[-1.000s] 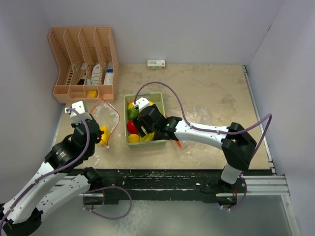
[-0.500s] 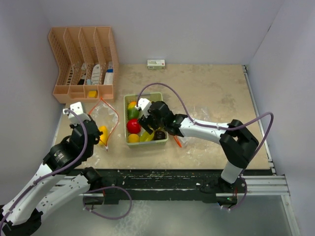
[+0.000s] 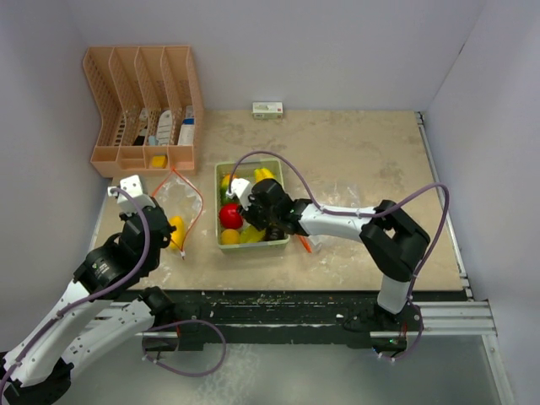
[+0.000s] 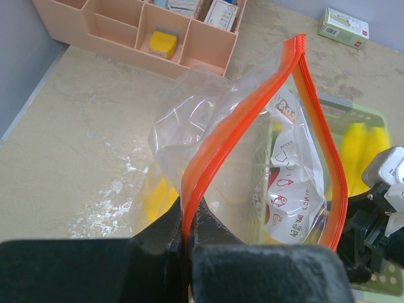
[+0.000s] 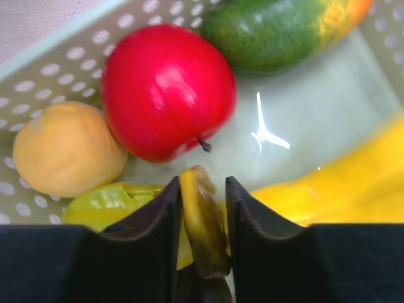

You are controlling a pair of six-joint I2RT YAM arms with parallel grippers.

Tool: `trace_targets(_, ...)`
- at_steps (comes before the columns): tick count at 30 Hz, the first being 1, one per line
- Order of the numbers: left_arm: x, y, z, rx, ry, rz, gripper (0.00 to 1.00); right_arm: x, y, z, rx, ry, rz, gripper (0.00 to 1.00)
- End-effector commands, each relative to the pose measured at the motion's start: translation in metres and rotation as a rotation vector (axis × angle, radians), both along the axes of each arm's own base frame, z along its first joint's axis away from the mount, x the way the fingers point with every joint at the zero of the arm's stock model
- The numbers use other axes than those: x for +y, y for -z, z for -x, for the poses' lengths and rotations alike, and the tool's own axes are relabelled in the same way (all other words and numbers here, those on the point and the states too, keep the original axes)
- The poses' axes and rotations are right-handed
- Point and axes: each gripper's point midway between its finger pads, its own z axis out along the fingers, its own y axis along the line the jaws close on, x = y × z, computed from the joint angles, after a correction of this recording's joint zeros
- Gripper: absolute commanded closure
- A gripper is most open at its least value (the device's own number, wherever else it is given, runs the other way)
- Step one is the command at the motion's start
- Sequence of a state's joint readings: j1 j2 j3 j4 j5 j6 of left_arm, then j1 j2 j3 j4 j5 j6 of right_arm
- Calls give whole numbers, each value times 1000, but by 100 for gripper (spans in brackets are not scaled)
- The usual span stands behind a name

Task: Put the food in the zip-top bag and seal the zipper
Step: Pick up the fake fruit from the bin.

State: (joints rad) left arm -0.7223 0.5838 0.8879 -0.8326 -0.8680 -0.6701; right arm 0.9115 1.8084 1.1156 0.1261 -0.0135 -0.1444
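Orange-red zipper [image 4: 221, 140] plastic is clamped tight in the left fingers [image 4: 265, 271] at the near left of the counter [image 3: 354, 152], exactly as it was a second ago. The zip-top bag [image 4: 208, 95] hangs from that pinch with its mouth gaping toward the tray [image 3: 278, 242]. A yellow fruit [image 3: 177, 230] shows at the bag's near edge, though I cannot tell whether it lies inside the plastic or under it. What has changed is just beyond, in the tray: the right fingers [image 5: 126, 265], spread wide and hovering a second ago, have dropped in and narrowed. They now stand either side of the bananas' brown-tipped stem [image 5: 202, 233] and appear to touch it. Right behind that stem lie the red apple [image 5: 164, 88] and the small orange [image 5: 63, 148], with the green-red mango [image 5: 278, 31] past them, all untouched; the bananas [image 3: 267, 175] reach to the tray's far end and are being moved at their stem. Farther back, the peach organizer [image 3: 143, 101] stands against the wall. By my reading the banana pick has only just begun. Most of the food is in the tray, the bag is unsealed, and the next move calls for a clean lift over the tray wall toward the open mouth. That thin banana stem looks liable to slip if the pinch is not firm.
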Motion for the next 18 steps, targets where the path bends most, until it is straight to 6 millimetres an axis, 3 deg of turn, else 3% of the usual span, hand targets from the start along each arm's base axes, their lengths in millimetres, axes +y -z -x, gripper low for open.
trace_targets(1, 1, -7, -1, -28, -9, 13, 100, 0, -16, -12, -49, 51, -21, 72)
trace_targets(4, 1, -7, -1, -28, -8, 14, 100, 4, -29, -16, -53, 63, -33, 87)
trace_targets(7, 1, -6, -1, -26, -11, 14, 100, 15, -55, -18, -55, 51, -80, 99)
trace_targets(12, 2, -6, 0, -25, -13, 16, 100, 29, -121, -9, -37, 34, -248, 100)
trace_targets(18, 1, -4, 1, -17, -12, 23, 100, 24, -192, 17, 13, -2, -442, 100)
